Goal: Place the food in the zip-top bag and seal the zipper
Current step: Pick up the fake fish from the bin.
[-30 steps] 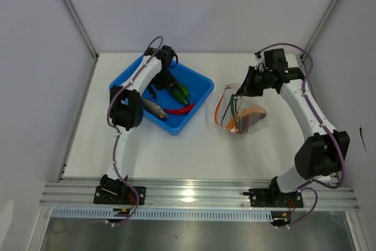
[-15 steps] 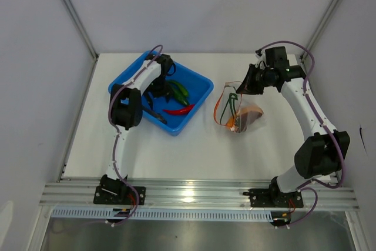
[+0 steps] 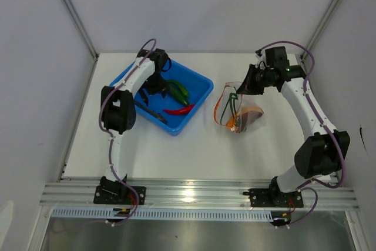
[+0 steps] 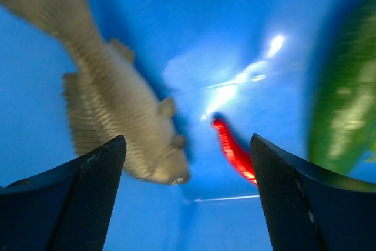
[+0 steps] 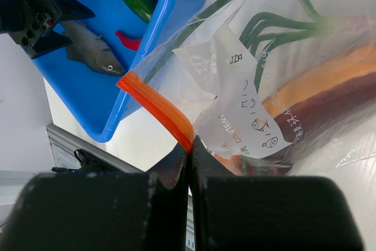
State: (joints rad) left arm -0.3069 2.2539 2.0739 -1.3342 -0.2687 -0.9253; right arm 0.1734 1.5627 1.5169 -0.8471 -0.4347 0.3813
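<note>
My left gripper (image 4: 187, 166) has slid over the tray (image 4: 194, 22), open above the fish (image 4: 114, 110); right gripper (image 5: 191, 156) pinches the zipper (image 5: 154, 105)

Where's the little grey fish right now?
The grey fish lies in the blue tray, at the left of the top view, beside the red chili and just ahead of the open left gripper.

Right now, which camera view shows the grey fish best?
The left wrist view: the grey fish fills the left half, fins and scales visible, though slightly blurred. The right wrist view shows the fish small in the blue tray. The top view shows only a dark sliver.
</note>
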